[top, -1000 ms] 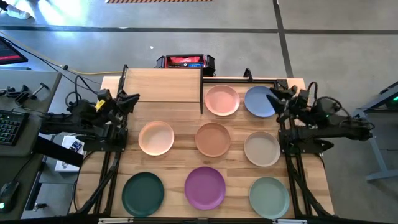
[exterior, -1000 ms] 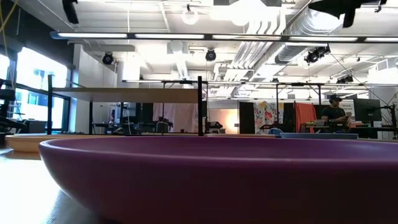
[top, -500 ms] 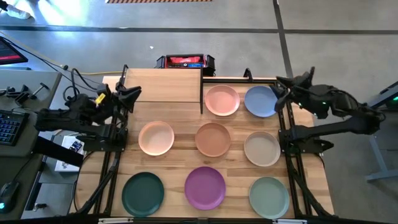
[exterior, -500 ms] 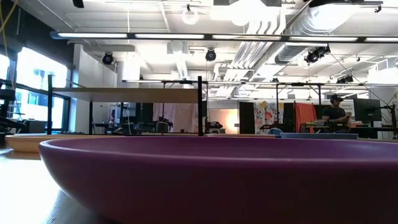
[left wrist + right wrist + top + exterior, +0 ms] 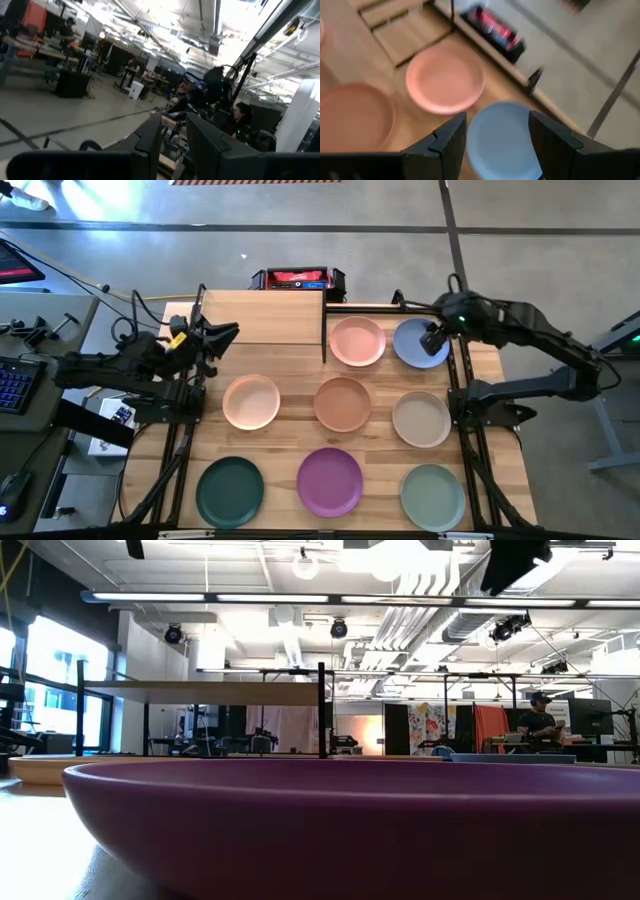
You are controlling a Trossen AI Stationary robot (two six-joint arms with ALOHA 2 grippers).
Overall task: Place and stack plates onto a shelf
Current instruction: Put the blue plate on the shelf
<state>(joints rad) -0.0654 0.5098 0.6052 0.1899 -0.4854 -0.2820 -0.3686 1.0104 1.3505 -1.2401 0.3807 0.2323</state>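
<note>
Left pincer point(image 5: 228, 332) sits at the shelf's point(image 5: 262, 318) left edge, shifted slightly toward the board since a second ago; fingers part-open in the left wrist view, nothing between them. On the worktop point(image 5: 300, 430), right of the shelf: pink plate point(image 5: 357, 341), then blue plate point(image 5: 416, 343). Below the shelf, left to right: peach plate point(image 5: 251, 401), terracotta plate point(image 5: 343, 403), cream plate point(image 5: 421, 419); front row dark green plate point(image 5: 229, 490), purple plate point(image 5: 330, 481), sage plate point(image 5: 433, 495). None of the eight has moved; shelf bare. Right pincer point(image 5: 432, 339) has swung inward from the worktop's right edge and now hangs over the blue plate's right rim, fingers part-open, empty; the right wrist view shows the blue plate between them. No legible writing; a red-and-black box point(image 5: 297, 279) behind the shelf carries a label too small to read. Low view alone shows the shelf raised on black legs, the purple plate filling the foreground, and a person point(image 5: 541, 723) far behind in the room.
</note>
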